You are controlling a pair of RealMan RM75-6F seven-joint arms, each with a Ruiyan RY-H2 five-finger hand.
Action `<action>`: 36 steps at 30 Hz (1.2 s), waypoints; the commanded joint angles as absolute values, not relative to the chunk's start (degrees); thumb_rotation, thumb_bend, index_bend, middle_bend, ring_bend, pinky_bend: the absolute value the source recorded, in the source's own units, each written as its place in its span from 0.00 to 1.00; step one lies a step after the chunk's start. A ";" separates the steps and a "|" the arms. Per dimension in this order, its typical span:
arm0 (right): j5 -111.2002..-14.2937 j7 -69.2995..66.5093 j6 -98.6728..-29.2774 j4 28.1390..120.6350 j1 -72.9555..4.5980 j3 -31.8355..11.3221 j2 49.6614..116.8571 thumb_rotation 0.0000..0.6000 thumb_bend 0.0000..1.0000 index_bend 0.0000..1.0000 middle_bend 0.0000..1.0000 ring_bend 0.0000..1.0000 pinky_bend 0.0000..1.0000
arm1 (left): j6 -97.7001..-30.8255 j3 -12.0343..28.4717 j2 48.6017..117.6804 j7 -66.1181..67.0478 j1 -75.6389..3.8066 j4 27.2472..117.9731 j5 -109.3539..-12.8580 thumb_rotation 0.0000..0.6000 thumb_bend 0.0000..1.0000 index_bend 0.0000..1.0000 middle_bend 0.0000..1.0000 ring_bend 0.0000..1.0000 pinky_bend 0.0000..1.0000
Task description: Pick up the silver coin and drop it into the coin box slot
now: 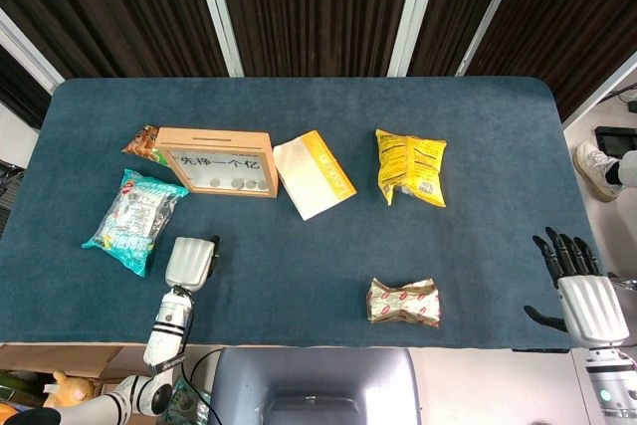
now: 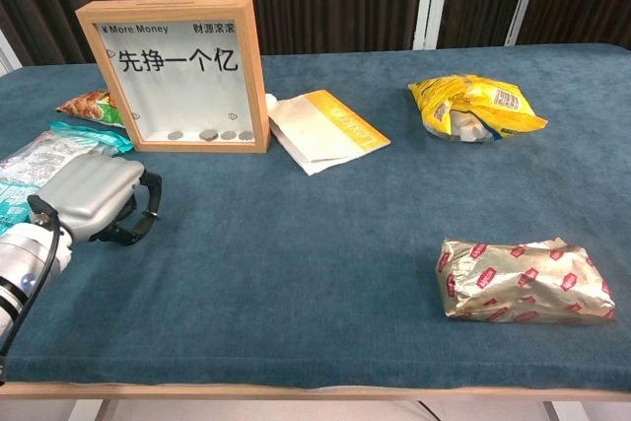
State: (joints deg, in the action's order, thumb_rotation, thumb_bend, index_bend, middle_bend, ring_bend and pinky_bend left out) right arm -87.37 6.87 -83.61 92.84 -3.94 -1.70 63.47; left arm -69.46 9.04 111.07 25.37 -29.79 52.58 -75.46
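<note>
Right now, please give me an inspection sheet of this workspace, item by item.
Surface: blue cloth table.
Job's things: coin box upright, coins inside at the bottom; one coin in the left hand's fingertips.
Clutter: teal bag, orange bag behind box, white-yellow packet, yellow bag, gold packet.
Hands: left hand low, fingers curled; right hand open at the table's edge.
Cables: one on left wrist.
Surroundings: dark curtains.

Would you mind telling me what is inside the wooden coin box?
Through the clear front of the coin box, a few silver coins lie in a row along the bottom. Anything behind the wooden frame is hidden.
</note>
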 commanded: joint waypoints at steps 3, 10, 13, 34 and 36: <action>-87.36 6.91 -83.66 92.83 -3.92 -1.71 63.48 1.00 0.17 0.00 0.00 0.00 0.00 | -69.39 9.12 110.98 25.53 -29.78 52.78 -75.36 1.00 0.53 0.60 1.00 1.00 1.00; -87.35 6.99 -83.53 92.83 -3.98 -1.69 63.50 1.00 0.17 0.00 0.00 0.00 0.00 | -71.74 9.30 110.60 22.86 -29.65 53.10 -76.92 1.00 0.60 0.66 1.00 1.00 1.00; -87.25 7.06 -83.50 92.84 -3.99 -1.72 63.52 1.00 0.17 0.00 0.00 0.00 0.00 | -73.29 9.85 109.67 20.94 -29.66 54.46 -77.76 1.00 0.63 0.69 1.00 1.00 1.00; -85.85 6.84 -82.58 93.22 -4.04 -1.90 63.08 1.00 0.17 0.00 0.00 0.00 0.00 | -60.74 32.05 80.32 21.70 -39.02 89.34 -56.04 1.00 0.67 0.72 1.00 1.00 1.00; -85.80 6.73 -82.50 93.22 -4.06 -1.91 63.03 1.00 0.17 0.00 0.00 0.00 0.00 | -60.70 32.26 80.10 22.14 -39.42 89.27 -55.40 1.00 0.67 0.72 1.00 1.00 1.00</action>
State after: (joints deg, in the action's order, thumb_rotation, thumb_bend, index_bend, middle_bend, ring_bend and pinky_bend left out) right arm -85.84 6.82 -82.56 93.22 -4.04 -1.90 63.07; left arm -60.94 31.90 80.54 21.50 -38.79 89.07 -56.17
